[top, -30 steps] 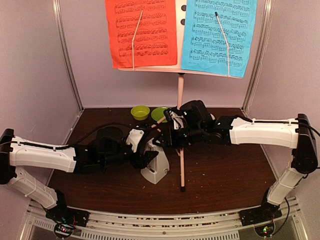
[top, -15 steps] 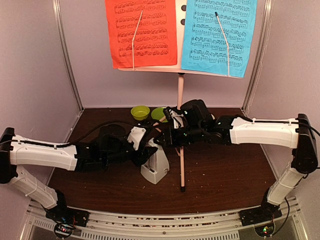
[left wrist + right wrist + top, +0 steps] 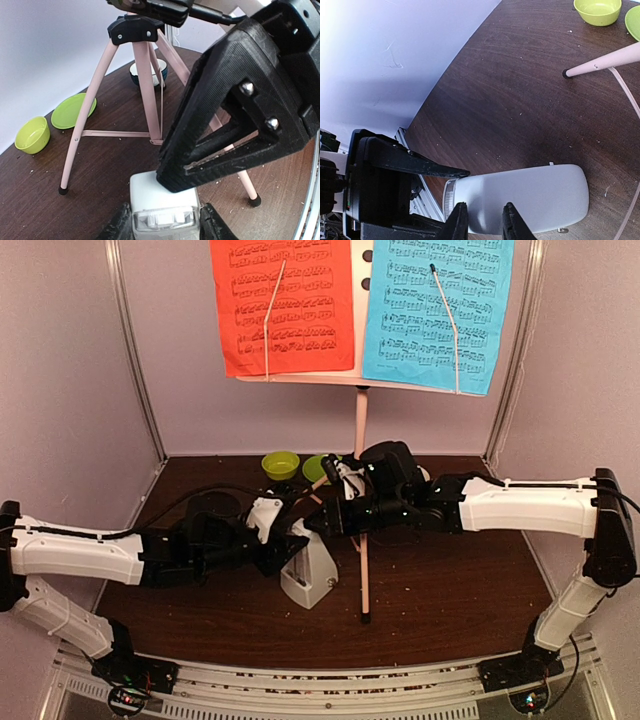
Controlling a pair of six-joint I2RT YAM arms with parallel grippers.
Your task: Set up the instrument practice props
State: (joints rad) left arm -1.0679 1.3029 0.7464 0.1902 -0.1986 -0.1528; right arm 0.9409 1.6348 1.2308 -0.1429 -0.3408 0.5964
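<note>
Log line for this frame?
left gripper: shut on metronome | right gripper: part open at metronome | music stand: upright, red page and cyan page on

Soft, even lighting throughout; glare whitens the wall (image 3: pixel 380 45) at upper left of the right wrist view.

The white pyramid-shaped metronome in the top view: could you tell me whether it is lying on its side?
No, the white pyramid-shaped metronome stands upright on its base on the dark brown wooden table.
</note>
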